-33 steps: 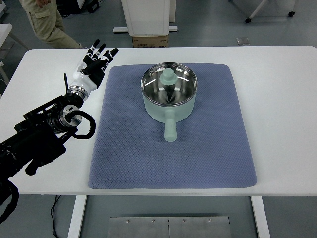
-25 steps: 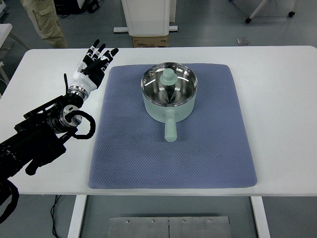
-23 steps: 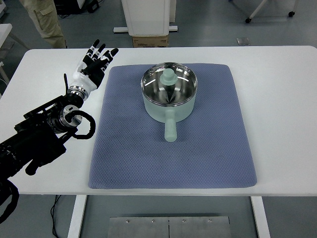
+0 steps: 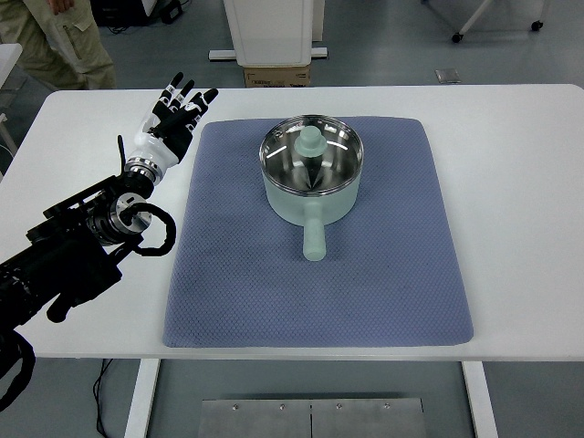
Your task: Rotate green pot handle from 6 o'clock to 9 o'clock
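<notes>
A pale green pot (image 4: 311, 187) with a glass lid and a green knob (image 4: 312, 140) stands on the blue-grey mat (image 4: 383, 274), toward its far middle. Its handle (image 4: 314, 239) points straight toward the near edge, at 6 o'clock. My left hand (image 4: 175, 114) hovers over the white table beyond the mat's far left corner, fingers stretched out and holding nothing, well apart from the pot. The right arm does not show.
The white table (image 4: 520, 210) reaches past the mat on all sides. A person in khaki trousers (image 4: 55, 46) stands beyond the far left corner. A white cabinet base and a cardboard box (image 4: 276, 77) sit on the floor behind the table.
The person behind the table has stepped to the left. My left hand and the pot have not moved.
</notes>
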Robot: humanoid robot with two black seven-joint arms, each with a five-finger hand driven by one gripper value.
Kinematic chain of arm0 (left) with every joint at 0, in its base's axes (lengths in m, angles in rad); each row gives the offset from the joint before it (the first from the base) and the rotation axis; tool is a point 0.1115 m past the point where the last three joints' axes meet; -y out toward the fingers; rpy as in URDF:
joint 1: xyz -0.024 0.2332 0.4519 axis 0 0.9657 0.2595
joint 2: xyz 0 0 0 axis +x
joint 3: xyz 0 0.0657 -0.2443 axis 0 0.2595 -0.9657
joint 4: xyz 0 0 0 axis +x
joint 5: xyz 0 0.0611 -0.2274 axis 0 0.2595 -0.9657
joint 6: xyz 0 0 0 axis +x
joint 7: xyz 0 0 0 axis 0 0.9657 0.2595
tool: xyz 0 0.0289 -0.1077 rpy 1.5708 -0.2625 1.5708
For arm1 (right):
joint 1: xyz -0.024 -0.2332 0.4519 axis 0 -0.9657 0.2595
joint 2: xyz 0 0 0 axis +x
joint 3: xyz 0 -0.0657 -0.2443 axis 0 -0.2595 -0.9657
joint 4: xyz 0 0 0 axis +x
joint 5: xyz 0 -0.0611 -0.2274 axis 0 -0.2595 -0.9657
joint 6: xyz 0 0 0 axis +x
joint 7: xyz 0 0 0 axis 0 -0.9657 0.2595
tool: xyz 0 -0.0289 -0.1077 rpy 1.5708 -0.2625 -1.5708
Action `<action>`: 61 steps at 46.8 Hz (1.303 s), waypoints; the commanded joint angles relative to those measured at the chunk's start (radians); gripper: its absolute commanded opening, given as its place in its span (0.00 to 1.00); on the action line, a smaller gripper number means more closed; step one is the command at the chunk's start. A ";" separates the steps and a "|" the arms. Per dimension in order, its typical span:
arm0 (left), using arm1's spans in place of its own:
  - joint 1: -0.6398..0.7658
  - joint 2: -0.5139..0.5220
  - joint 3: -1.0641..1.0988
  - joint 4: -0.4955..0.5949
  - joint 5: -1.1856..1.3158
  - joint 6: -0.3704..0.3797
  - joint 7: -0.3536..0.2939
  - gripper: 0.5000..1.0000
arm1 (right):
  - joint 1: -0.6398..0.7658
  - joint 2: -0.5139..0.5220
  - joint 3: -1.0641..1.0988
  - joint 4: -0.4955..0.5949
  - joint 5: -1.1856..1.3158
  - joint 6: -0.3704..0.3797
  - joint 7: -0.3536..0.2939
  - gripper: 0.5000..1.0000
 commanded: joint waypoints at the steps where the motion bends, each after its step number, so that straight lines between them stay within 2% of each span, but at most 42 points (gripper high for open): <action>1: -0.004 0.002 0.000 0.000 0.000 0.001 -0.001 1.00 | 0.000 0.000 -0.001 0.000 0.000 0.000 0.000 1.00; 52: -0.004 0.006 0.000 0.003 0.038 0.005 -0.003 1.00 | 0.000 0.000 -0.001 0.000 0.000 0.000 0.000 1.00; 61: -0.007 0.036 -0.002 0.002 0.052 0.002 -0.003 1.00 | 0.000 0.000 0.001 0.000 0.000 0.000 0.000 1.00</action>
